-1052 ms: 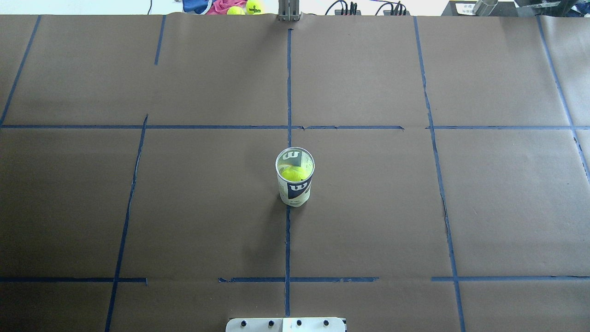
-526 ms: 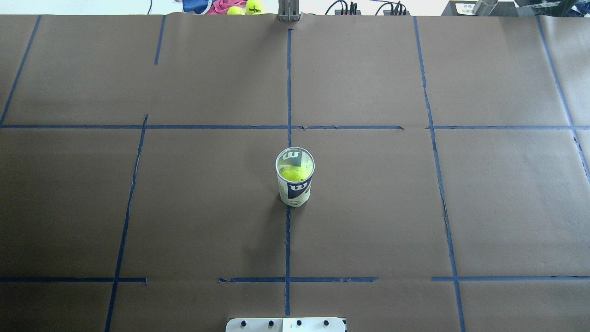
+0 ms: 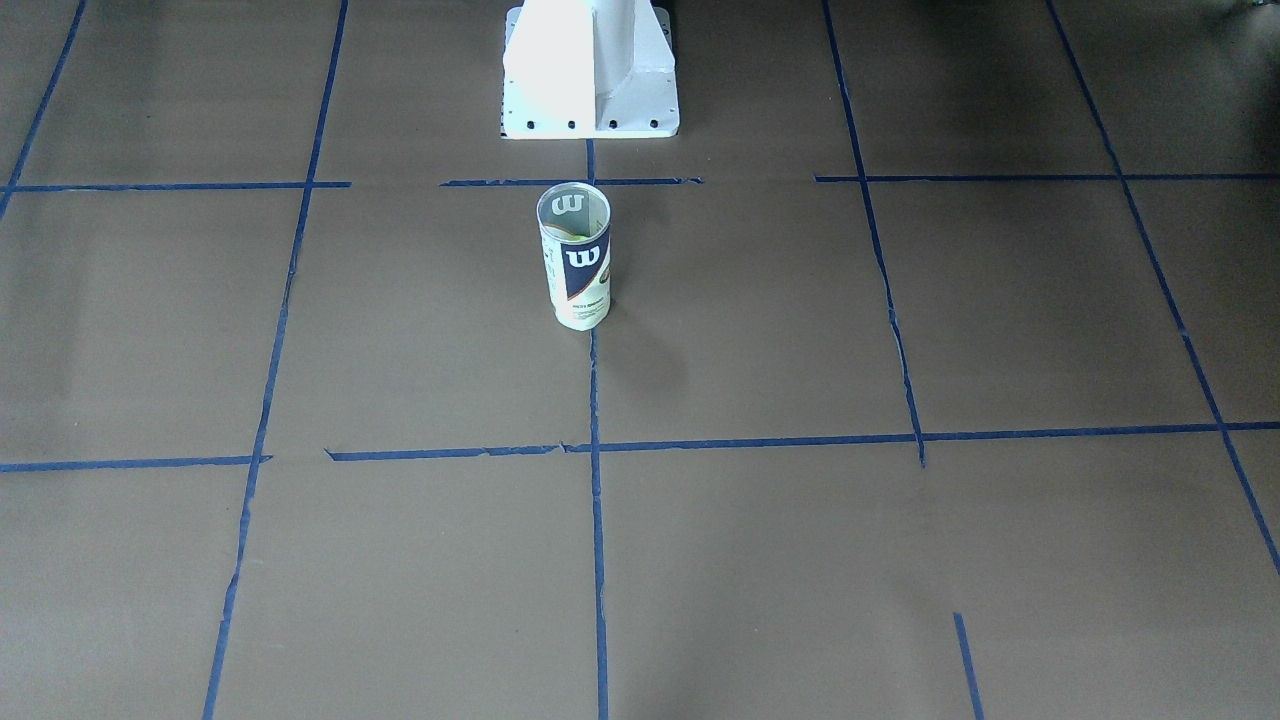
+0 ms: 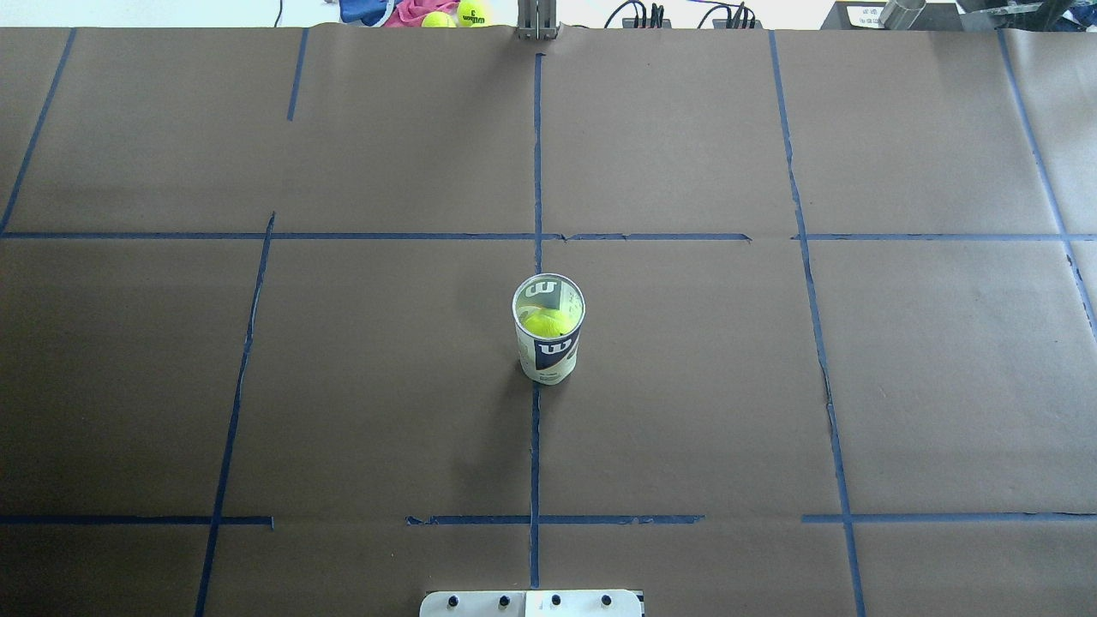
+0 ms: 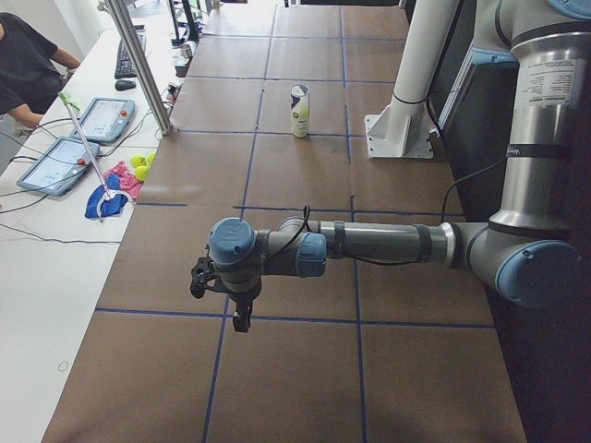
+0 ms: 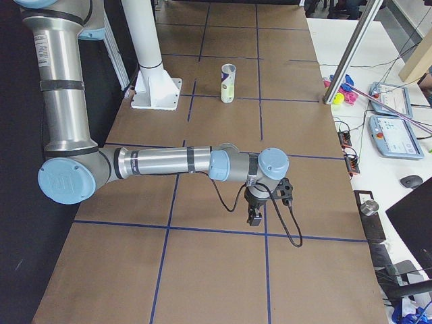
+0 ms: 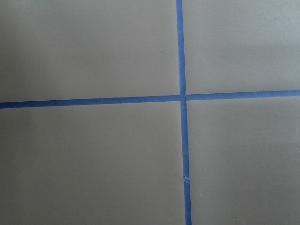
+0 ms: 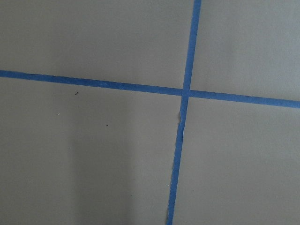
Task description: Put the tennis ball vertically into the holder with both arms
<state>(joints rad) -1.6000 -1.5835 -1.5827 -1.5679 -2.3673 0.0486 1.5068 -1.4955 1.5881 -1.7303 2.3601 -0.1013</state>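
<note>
The left gripper (image 5: pixel 242 317) is hanging fingers-down at the end of the left arm (image 5: pixel 388 242), well to the left of the table centre. It is showing in the left side view only, so whether its fingers are apart or together cannot be told. The right gripper (image 6: pixel 255 216) is hanging the same way from the right arm (image 6: pixel 169 162), well to the right of centre, and its state likewise cannot be told. Neither gripper is touching anything.

Both wrist cameras are looking straight down at bare brown paper (image 7: pixel 93 164) and a blue tape crossing (image 8: pixel 184 92). No task object is appearing in them.

The holder (image 4: pixel 549 343) is standing upright on the centre tape line, just beyond the white pedestal base (image 3: pixel 590 70). The tennis ball (image 4: pixel 548 323) is sitting inside it, below the rim. Judged from this, the insertion is looking complete, and the arms are probably resting outward so that the can is not being disturbed.

The overhead view is looking down the open mouth and showing the ball plainly. The front-facing view is showing mostly the label and hardly any of the ball. Only the side views are showing the arms. Spare balls (image 4: pixel 471 13) are lying beyond the far edge.
</note>
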